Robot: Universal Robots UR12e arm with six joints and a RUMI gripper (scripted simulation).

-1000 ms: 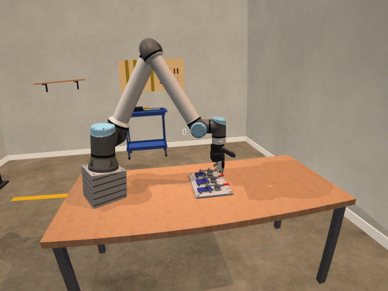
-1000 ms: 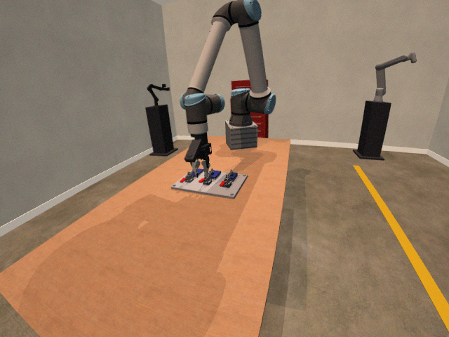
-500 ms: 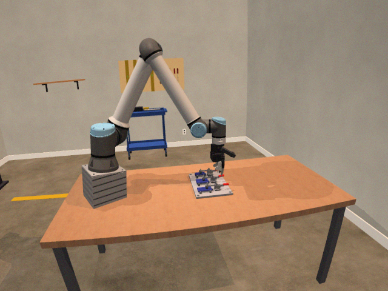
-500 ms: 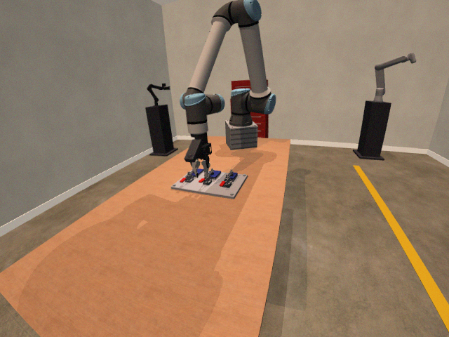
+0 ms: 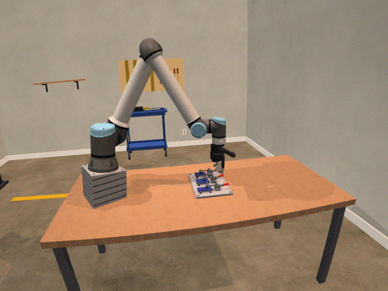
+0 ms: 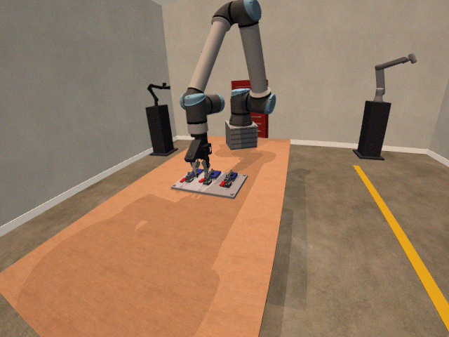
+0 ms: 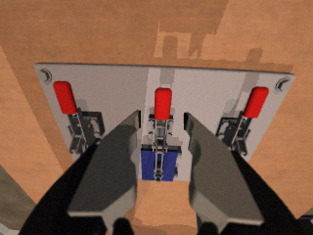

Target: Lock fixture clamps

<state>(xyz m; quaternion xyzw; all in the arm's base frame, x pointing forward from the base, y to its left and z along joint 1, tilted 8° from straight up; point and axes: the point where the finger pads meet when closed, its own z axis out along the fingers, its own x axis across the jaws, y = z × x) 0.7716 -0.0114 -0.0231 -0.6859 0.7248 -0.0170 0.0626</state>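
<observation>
Brown tabletop [image 5: 150,216] [image 6: 163,246] [image 7: 112,29] bears a grey fixture [image 5: 216,194] [image 6: 221,192] [image 7: 122,83], three red handles

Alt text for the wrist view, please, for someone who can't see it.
The two fingers of the claw stand apart, with the middle clamp's red handle seen between them. Two more clamps with red handles flank it on a grey plate, and a blue block lies under the middle clamp's bar. The plate rests on a wooden table.
</observation>
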